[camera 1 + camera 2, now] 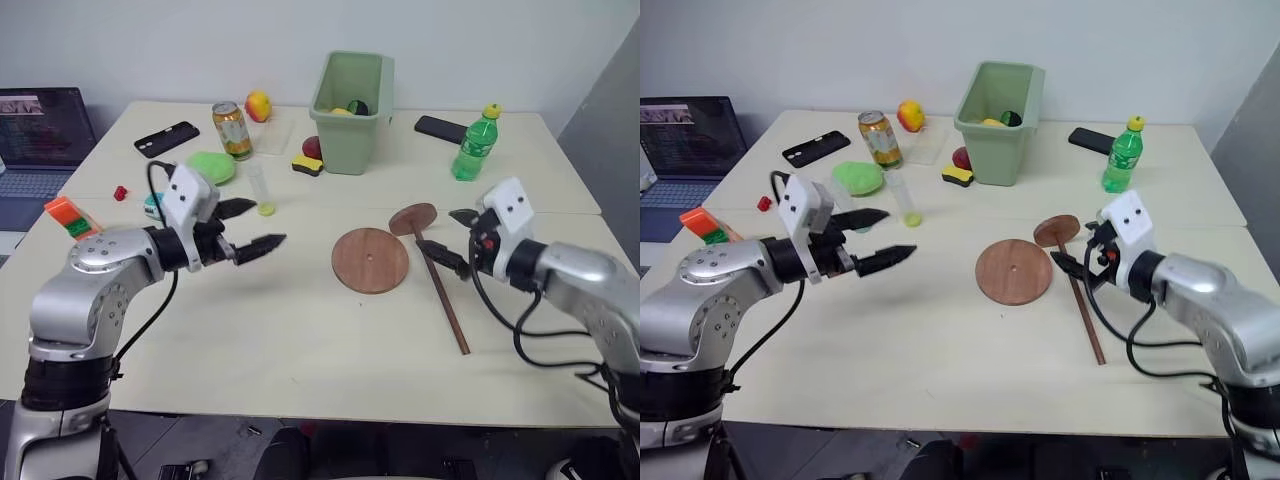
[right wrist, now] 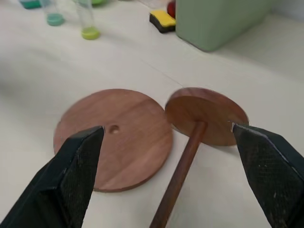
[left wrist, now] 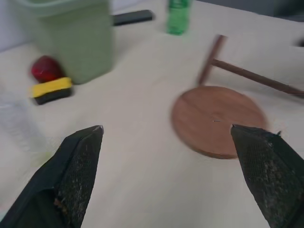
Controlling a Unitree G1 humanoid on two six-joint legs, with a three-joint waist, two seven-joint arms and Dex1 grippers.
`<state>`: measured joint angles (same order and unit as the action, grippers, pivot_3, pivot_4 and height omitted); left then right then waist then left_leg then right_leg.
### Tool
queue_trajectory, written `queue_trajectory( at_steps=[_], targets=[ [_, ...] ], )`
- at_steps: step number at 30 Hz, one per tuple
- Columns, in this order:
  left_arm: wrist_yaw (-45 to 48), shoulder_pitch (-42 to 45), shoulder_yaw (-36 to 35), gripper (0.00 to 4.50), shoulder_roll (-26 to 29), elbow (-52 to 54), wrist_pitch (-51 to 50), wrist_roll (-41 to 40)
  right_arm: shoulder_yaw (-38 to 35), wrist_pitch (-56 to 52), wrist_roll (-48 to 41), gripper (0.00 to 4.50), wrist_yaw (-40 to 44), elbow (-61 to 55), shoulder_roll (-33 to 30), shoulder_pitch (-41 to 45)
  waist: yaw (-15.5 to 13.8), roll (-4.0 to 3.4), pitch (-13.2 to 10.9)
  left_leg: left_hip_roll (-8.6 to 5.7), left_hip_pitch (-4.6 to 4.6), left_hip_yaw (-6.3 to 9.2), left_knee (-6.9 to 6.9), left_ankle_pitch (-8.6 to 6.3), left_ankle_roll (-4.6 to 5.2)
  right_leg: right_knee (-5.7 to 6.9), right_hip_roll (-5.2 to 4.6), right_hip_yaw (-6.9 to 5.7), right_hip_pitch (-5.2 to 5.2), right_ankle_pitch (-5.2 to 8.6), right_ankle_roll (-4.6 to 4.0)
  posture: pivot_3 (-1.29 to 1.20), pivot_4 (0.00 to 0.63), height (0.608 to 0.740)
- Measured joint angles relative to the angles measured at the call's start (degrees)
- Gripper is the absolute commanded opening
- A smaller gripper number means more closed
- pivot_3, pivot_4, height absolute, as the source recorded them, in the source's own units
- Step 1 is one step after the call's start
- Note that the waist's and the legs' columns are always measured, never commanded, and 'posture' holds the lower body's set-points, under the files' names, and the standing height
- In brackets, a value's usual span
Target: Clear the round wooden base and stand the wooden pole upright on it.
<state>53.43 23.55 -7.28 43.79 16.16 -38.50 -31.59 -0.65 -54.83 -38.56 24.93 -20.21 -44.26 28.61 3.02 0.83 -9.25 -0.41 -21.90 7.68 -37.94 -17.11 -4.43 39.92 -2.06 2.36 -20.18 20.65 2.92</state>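
Here the round wooden base (image 1: 370, 260) lies flat on the table (image 1: 250, 340) with nothing on top of it, its small centre hole showing. Just beside it the wooden pole (image 1: 445, 295) lies on its side, its smaller end disc (image 1: 413, 218) tilted up on edge right next to the base's rim; whether the two touch cannot be told. The left gripper (image 1: 252, 226) hovers over the table well apart from the base, its jaws spread wide and holding nothing. The right gripper (image 1: 458, 238) hangs just above the pole's upper part near the end disc, its jaws likewise wide open and empty. Behind the base stand a green bin (image 1: 352, 98), a yellow sponge (image 1: 308, 165) and a green bottle (image 1: 474, 143); a clear tube (image 1: 261, 190) with a yellow-green base stands near the left gripper.
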Motion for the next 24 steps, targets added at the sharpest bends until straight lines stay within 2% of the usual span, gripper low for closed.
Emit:
queue_trajectory(
  at_steps=[4, 9, 14, 21, 24],
  targets=[
    [5.40, 1.06, 4.37, 4.48, -1.04, 3.97, 0.84, -2.85, 1.65, -14.58, -1.79, 4.50, 0.89, 16.31, 4.86, 14.53, 0.23, 0.00, -0.03, 0.00, 0.01, -0.08, -0.04, 0.00, 0.00, 0.01, -0.01, 0.07, 0.01, -0.01, -0.01, 0.00, 0.150, 0.740],
    [5.95, 3.04, 5.38, 4.48, -1.50, 3.74, 1.78, -3.00, 4.24, -23.37, 0.69, 4.50, 1.28, 30.93, 8.21, 23.23, 0.34, -0.01, -0.03, 0.01, -0.04, -0.10, 0.04, -0.01, 0.01, -0.03, 0.02, 0.07, -0.08, -0.01, -0.01, 0.00, 0.150, 0.740],
    [5.56, 2.15, 5.73, 4.48, -1.82, 4.21, 2.06, -3.00, 7.68, -24.46, 5.86, 4.50, 1.57, 39.55, 9.56, 27.19, 0.42, -0.03, -0.03, -0.01, -0.04, -0.11, 0.02, -0.01, 0.01, -0.02, 0.00, 0.08, -0.09, -0.01, -0.01, 0.00, 0.150, 0.740],
    [4.23, 0.20, 5.62, 4.48, -1.82, 6.24, 2.03, -3.19, 11.95, -23.96, 9.88, 4.50, 5.66, 45.71, 11.65, 29.57, 0.48, -0.03, -0.04, 0.00, -0.04, -0.10, 0.01, -0.01, 0.01, 0.02, 0.00, 0.08, -0.10, -0.01, -0.01, 0.00, 0.150, 0.740],
    [3.47, -0.23, 5.51, 4.50, -1.81, 6.62, 1.99, -3.32, 13.25, -22.83, 11.61, 3.98, 7.24, 48.27, 12.35, 30.70, 0.61, -0.03, -0.04, 0.00, -0.03, -0.09, 0.00, -0.01, 0.01, 0.01, 0.00, 0.08, -0.10, -0.01, -0.01, 0.00, 0.150, 0.740]
  ],
)
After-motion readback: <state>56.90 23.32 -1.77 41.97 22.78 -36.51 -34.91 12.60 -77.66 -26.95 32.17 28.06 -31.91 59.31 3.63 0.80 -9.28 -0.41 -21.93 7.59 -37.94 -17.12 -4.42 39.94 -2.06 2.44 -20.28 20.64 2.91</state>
